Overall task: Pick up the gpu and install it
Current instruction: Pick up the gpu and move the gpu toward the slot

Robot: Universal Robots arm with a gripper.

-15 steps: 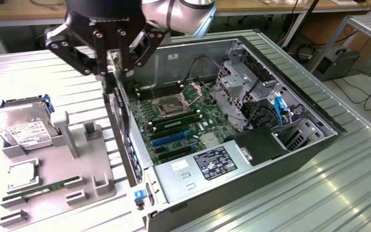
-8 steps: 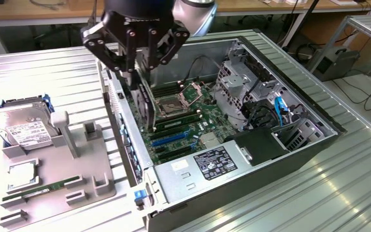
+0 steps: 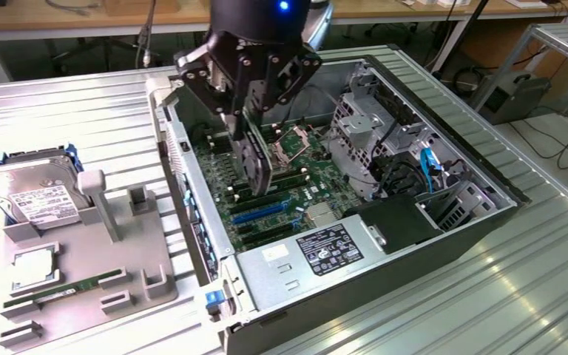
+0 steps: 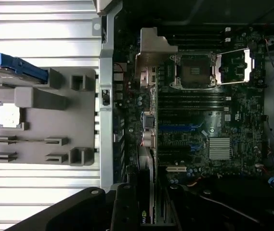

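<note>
One gpu (image 3: 255,159) (image 4: 148,161), dark-faced, clamped between the fingers (image 4: 127,207) of my gripper (image 3: 242,111). The jaws are pinched on its upper end, and the rest of the card hangs below them.

Location: inside the open computer case (image 3: 402,281), above the motherboard (image 3: 299,185) (image 4: 209,115) and near the case wall on the exterior view's left. Whether its lower end touches anything, I cannot tell.

Orientation: on edge, with the broad faces standing nearly upright. The long axis runs steeply down and away from my fingers into the case, leaning a little toward the near end in the exterior view. In the wrist view the silver bracket (image 4: 153,55) is at the end farthest from my fingers.

One arm, mine: the wrist is poised over the case with the gripper pointing down into the opening. A blue light (image 3: 283,6) glows on the wrist housing.

Several other items:
- Blue expansion slots (image 3: 254,211) (image 4: 175,128) on the motherboard, below and just beside the card.
- A power supply (image 3: 304,255) at the near end of the case.
- A grey holder (image 3: 86,259) (image 4: 45,120) outside the case on the exterior view's left.
- A hard drive (image 3: 32,196) standing at the holder's far end.
- A green memory stick (image 3: 67,287) lying in the holder's near part.
</note>
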